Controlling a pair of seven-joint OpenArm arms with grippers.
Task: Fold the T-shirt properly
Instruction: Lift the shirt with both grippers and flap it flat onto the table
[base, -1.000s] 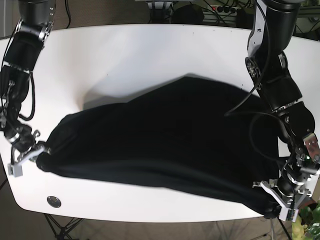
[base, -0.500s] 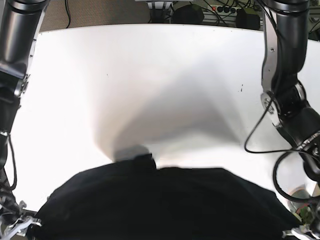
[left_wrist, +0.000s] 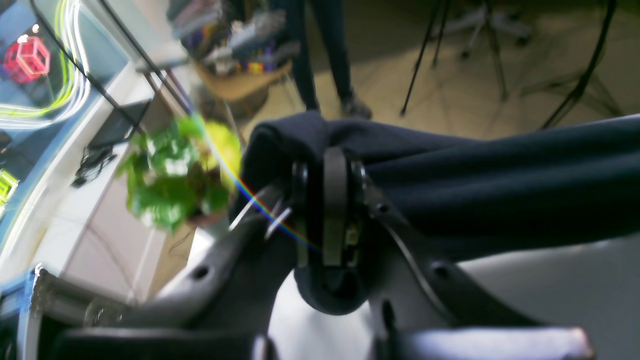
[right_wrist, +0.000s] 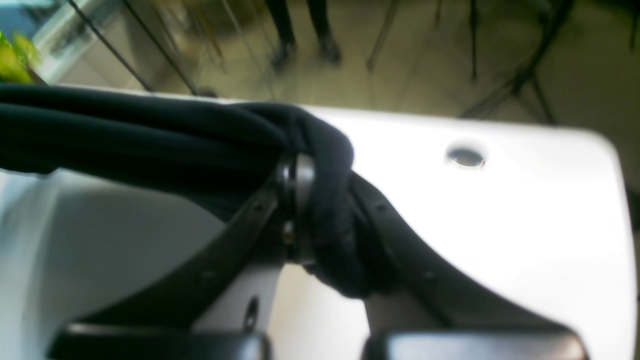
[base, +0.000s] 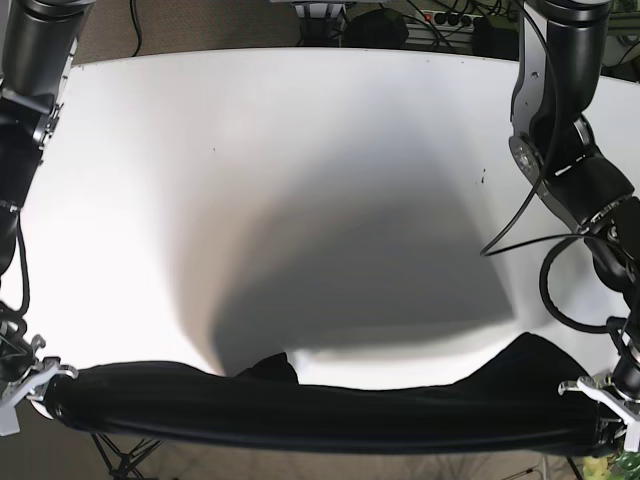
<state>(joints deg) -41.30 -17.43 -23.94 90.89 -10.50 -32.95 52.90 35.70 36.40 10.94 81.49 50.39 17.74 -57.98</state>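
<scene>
At the near edge of the white table (base: 330, 150), from 7 o'clock to 5 o'clock in the base view, the black T-shirt (base: 330, 405) now hangs as one long, taut band between the two arms. One second ago it was already held up off the table by both grippers; half a second ago it still was. It has therefore been pulled up and toward the near side, probably to shake it flat before the first fold. The right gripper (right_wrist: 320, 210) is clamped on a bunched corner of cloth, and the left gripper (left_wrist: 327, 210) pinches the other corner in the same way. The fabric looks dark navy, soft, and rolled into thick folds. Behind it the tabletop carries only the shirt's broad shadow.
</scene>
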